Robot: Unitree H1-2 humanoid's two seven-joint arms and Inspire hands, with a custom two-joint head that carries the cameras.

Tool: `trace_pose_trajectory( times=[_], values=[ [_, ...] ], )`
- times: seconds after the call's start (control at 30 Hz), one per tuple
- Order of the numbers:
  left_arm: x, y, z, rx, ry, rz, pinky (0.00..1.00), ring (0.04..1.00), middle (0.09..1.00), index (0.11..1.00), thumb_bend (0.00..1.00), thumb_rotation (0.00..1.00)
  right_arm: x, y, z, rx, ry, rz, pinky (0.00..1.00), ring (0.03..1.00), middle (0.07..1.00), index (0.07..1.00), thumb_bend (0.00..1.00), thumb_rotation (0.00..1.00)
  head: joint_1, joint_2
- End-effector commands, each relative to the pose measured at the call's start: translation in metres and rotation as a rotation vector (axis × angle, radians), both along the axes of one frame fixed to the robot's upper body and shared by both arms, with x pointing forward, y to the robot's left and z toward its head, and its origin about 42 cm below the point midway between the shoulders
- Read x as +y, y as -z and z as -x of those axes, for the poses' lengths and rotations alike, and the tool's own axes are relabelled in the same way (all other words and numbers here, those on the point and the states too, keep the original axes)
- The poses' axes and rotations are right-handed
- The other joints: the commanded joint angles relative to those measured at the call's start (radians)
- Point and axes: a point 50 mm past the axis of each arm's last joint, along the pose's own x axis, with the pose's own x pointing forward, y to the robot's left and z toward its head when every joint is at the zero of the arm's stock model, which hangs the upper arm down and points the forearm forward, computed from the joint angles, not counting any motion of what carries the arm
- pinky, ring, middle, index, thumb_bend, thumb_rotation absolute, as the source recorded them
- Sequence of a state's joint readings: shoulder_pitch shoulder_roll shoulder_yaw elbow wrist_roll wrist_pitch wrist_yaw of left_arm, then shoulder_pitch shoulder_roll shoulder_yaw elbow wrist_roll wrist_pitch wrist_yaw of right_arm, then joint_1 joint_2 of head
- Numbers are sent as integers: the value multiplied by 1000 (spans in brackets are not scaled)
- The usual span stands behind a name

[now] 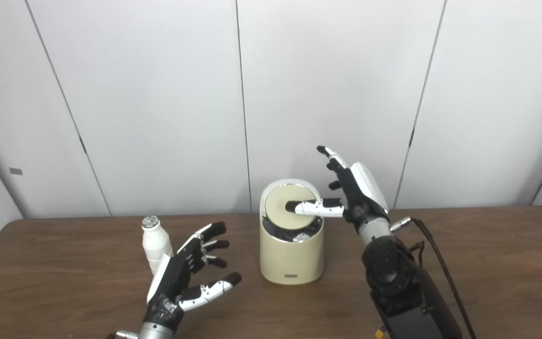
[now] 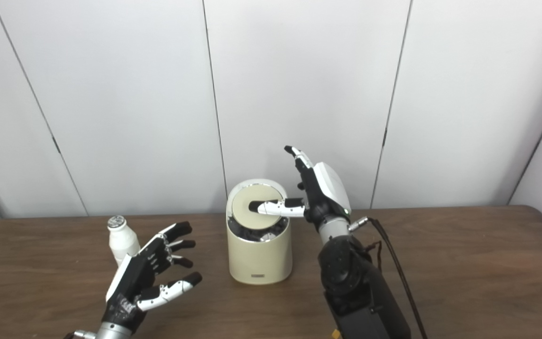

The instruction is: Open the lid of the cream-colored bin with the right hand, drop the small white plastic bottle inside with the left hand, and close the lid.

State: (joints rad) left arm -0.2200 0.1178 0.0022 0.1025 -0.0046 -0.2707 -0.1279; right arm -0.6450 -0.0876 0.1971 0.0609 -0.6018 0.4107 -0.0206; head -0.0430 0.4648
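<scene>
Left eye: right robot hand point(image 1: 353, 193), holding nothing, thumb above the bin point(image 1: 291, 252) lid point(image 1: 290, 206), still shut; right eye: left robot hand point(image 2: 146, 275) spread empty beside the bottle point(image 2: 121, 240) left of the bin — looks light, slick, grip its waist.

Brown table point(image 1: 487, 263): matt wood grain is shown.
Cream cylindrical bin point(image 1: 291, 256): smooth, satin plastic; shiny rim.
Small white bottle point(image 1: 154, 242): glossy plastic, foil-like cap.
</scene>
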Motion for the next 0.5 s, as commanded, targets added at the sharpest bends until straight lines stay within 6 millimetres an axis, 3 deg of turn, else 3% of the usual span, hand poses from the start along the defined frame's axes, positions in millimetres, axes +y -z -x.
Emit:
trace_pose_trajectory(
  times=[0.0, 0.13, 0.47],
  values=[
    [-5, -21, -6, -80, 4, 3, 597, 774, 861, 852, 679, 103, 8, -34, -6, -105, -12, 15, 797, 923, 963, 924, 955, 366, -1, 3],
    [-6, -21, -6, -74, 20, 20, 610, 785, 868, 856, 678, 98, 9, -32, -8, -94, -18, 39, 872, 945, 970, 930, 940, 327, -1, 7],
    [-7, -24, -4, -78, 25, 21, 610, 787, 872, 858, 688, 118, 9, -24, -8, -80, -17, 90, 798, 918, 964, 932, 937, 262, 2, 16]
  ],
)
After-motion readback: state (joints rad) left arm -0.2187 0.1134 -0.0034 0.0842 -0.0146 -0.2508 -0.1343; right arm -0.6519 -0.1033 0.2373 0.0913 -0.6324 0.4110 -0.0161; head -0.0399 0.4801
